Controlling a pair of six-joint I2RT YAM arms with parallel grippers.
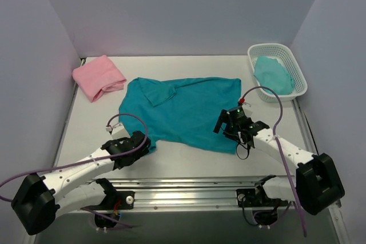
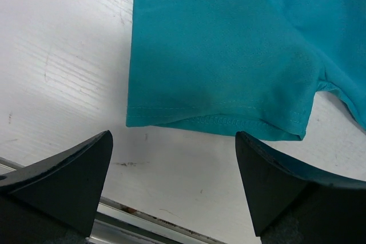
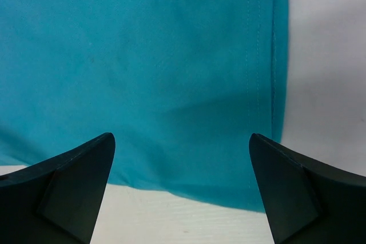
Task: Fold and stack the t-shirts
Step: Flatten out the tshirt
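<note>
White table — teal t-shirt spread flat, pink t-shirt folded far left. L gripper and R gripper wide open, nothing held — at teal shirt's near edge.

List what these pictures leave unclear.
- Top view: the basket wall hides part of the cloth inside; garment type unclear.
- Top view: pink shirt is folded, inner layers hidden.
- Top view: left end effector covers a near corner of the teal shirt.
- Wrist views: frame edges cut off most of that shirt.
</note>
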